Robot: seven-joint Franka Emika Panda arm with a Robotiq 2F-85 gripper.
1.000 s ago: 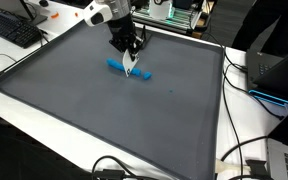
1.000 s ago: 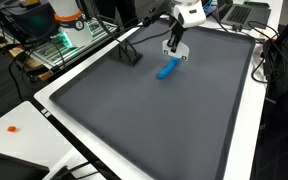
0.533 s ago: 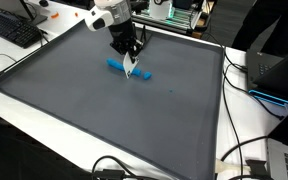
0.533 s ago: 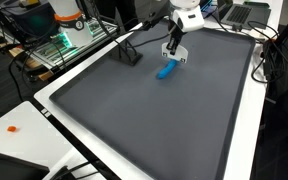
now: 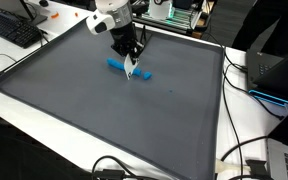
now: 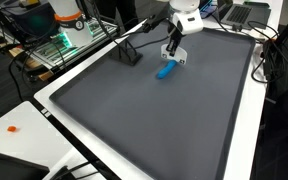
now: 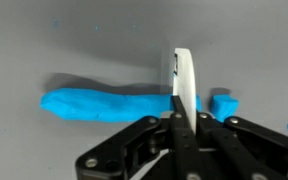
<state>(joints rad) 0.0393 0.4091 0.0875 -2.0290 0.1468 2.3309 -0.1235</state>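
The blue bar (image 7: 104, 103) runs left to right across mid-frame in the wrist view. The gripper (image 7: 184, 80) crosses it near its right end, fingers pressed together.

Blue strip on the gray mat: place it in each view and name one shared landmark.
In an exterior view: the blue strip lies upper middle on the gray mat, under the jaws.
In an exterior view: the strip lies upper middle, under the jaws.
Wrist view: it runs across the middle.
Shared landmark: the white blade in the jaws, near one end of the strip.
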